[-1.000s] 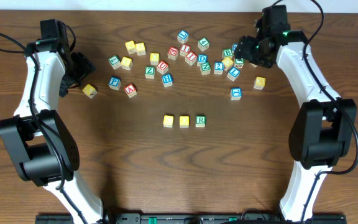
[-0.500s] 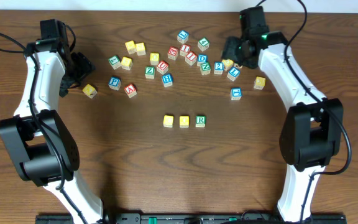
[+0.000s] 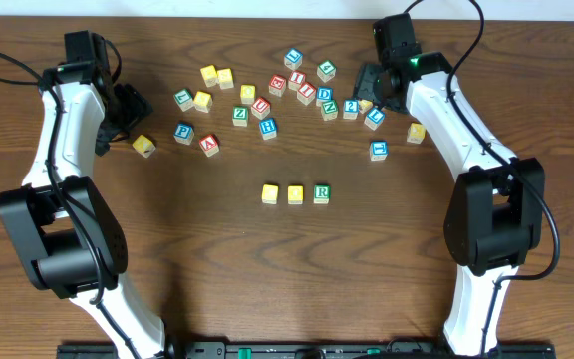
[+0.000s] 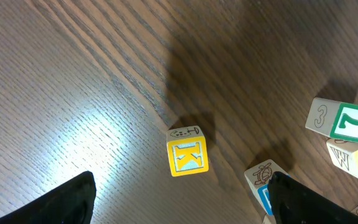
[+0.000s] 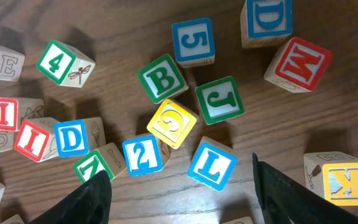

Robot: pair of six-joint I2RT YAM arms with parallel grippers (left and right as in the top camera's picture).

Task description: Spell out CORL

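The white-faced wooden cube with the blue L (image 5: 212, 166) is the one the word still needs. It's stuck in the crowded pile toward the far right corner of the dark wooden table (image 3: 267, 279), turned at an angle. The blue 2 cube (image 5: 142, 155) and the yellow G cube (image 5: 173, 122) sit just beside it.

The right gripper (image 5: 182, 183) hangs over it, jaws spread, nothing in them. That's where I'd expect trouble: a finger coming down could land on the 2 or the G, shove the L sideways, or pinch two cubes at once. Being skewed, it could also end up crooked in the mid-table row, after the first yellow-topped cube (image 3: 270, 193), the second yellow-topped cube (image 3: 295, 193) and the green R cube (image 3: 321, 193).

The left gripper (image 4: 179, 196) is wide open and empty over a yellow K cube (image 4: 188, 156) near the left edge.

From above I can't read the yellow tops, and the right arm covers part of the pile. The wrist views show the fingertips.
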